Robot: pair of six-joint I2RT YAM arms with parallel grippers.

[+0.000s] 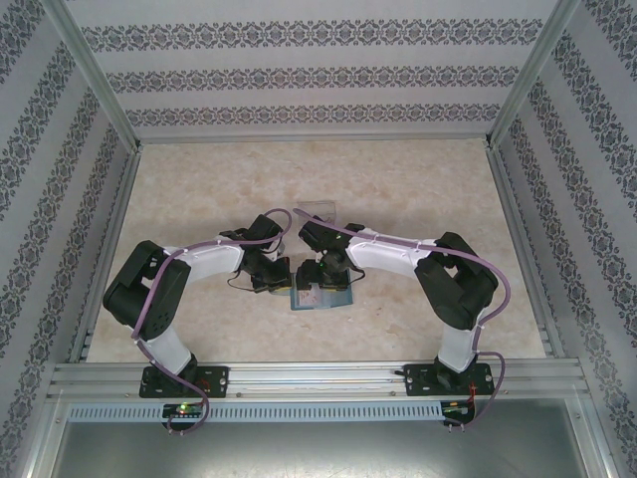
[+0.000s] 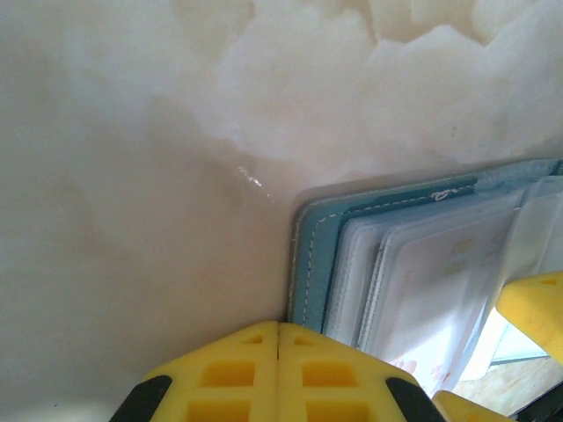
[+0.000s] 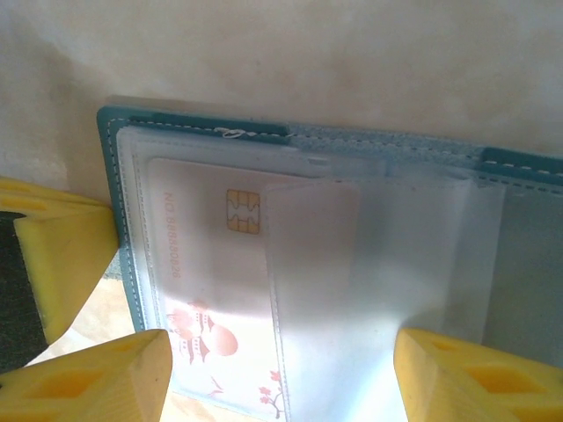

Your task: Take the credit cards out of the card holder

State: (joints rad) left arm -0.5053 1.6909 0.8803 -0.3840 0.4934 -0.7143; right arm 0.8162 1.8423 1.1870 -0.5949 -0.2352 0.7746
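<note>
Barely starting: card holder (image 1: 320,296) lying open at centre of top view, chip card (image 3: 211,281) still sitting sleeved; left gripper (image 2: 279,332) pinched together at holder's edge, right gripper (image 3: 281,352) spread apart, straddling it.

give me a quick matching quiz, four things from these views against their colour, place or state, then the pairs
1 card holder
2 credit card
3 right gripper
4 table

a marbled beige
b jaws wide apart
c teal edge with white stitching
d tucked in a clear pocket

Pairs: 1-c, 2-d, 3-b, 4-a
</note>
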